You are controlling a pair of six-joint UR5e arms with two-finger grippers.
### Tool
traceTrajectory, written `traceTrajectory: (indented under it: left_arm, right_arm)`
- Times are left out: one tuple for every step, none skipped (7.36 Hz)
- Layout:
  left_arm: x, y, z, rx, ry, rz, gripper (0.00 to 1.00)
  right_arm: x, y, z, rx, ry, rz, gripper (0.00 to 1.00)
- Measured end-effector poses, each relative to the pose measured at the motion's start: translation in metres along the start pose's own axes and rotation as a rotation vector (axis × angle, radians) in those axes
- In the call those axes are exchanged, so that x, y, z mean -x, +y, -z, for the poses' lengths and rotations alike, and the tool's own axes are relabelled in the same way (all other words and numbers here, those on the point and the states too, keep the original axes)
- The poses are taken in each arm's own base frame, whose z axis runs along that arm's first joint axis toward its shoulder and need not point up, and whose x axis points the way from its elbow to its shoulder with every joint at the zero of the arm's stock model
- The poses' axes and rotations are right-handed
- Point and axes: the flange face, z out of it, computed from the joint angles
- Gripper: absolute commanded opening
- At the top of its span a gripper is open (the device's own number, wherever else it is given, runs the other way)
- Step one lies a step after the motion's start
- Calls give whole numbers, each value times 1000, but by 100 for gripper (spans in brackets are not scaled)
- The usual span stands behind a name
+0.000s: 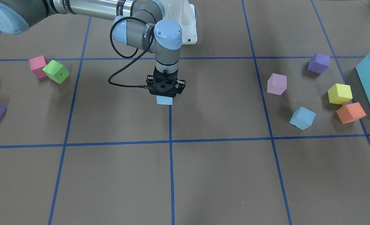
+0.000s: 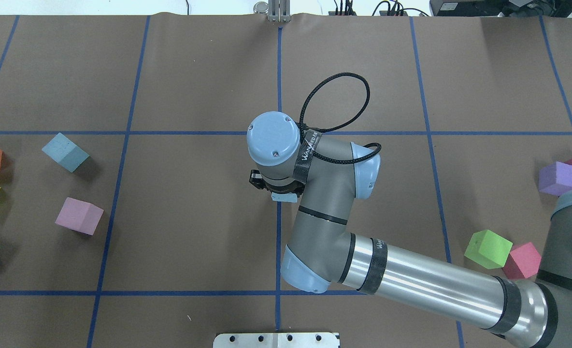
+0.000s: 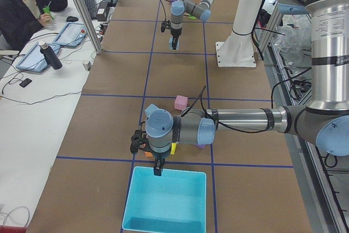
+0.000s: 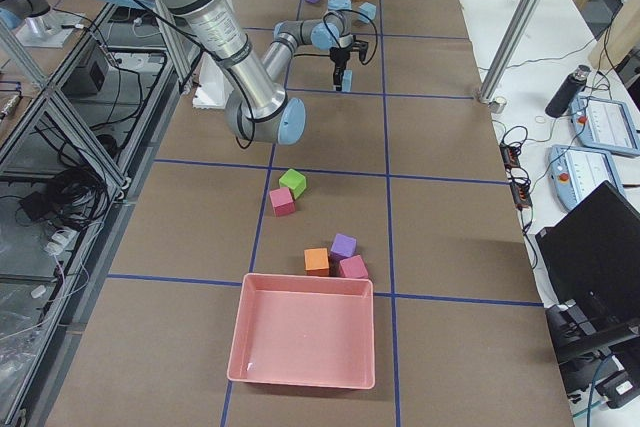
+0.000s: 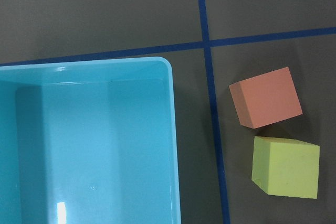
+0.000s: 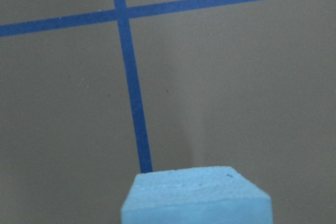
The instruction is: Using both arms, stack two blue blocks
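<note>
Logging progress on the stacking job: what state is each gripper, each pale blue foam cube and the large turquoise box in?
Right gripper: down at the table's centre with one cube gripped in its jaws.
First pale blue foam cube: held in the right gripper, unstacked.
Second pale blue foam cube: lying free on the table, untouched.
Left gripper: hanging above the turquoise box; open or shut unclear.
Large turquoise box: upright, open-topped.

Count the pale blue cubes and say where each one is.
2. One blue block is held in the right gripper, over the centre tape line. The other blue block lies free on the robot's left side, near the orange cube. The right arm may hide more.
</note>
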Motion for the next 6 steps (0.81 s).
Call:
traceTrajectory:
  left_arm:
    - [1, 0, -1, 1, 0, 1, 99]
    - [1, 0, -1, 2, 0, 2, 99]
    - [1, 0, -1, 3, 0, 3, 99]
    - [2, 0, -2, 3, 0, 4, 99]
    - [2, 0, -2, 3, 0, 4, 99]
    - [2, 1, -2, 3, 0, 5, 99]
  right_arm:
    - [2, 1, -5, -2, -9, 3, 61]
    - [4, 0, -11, -7, -19, 6, 77]
    - [4, -1, -15, -12, -25, 11, 89]
    - [4, -2, -17, -15, -27, 15, 93]
    - [4, -2, -21, -18, -22, 18, 96]
    - [6, -3, -24, -21, -16, 19, 99]
